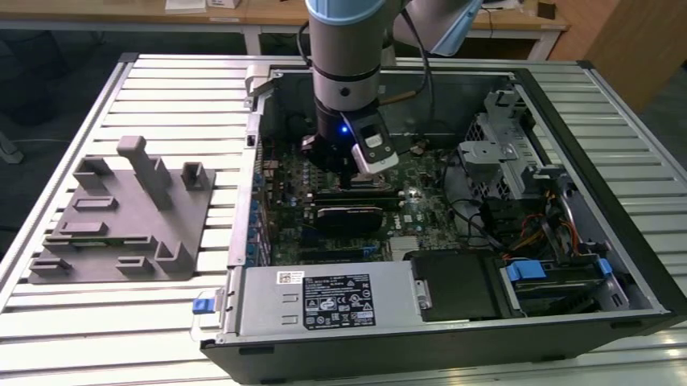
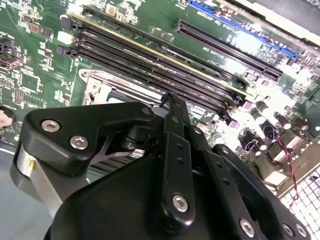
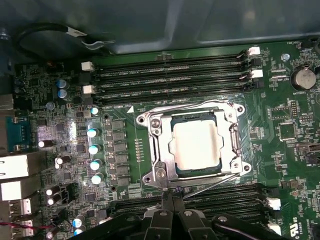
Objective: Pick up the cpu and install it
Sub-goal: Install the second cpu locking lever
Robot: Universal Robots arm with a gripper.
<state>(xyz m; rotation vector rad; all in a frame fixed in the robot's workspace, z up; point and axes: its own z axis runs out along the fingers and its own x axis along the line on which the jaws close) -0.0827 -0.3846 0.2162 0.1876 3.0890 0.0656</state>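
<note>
CPU (image 3: 196, 147) sat seated in motherboard socket (image 3: 235, 137); gripper (image 3: 172, 200) closed, empty, just beside it; lift straight, avoiding the frame

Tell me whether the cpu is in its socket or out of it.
In. In the first wrist view the cpu lies flat and square inside the socket's metal frame on the motherboard, with the gripper just beside the frame, not holding it.
</note>
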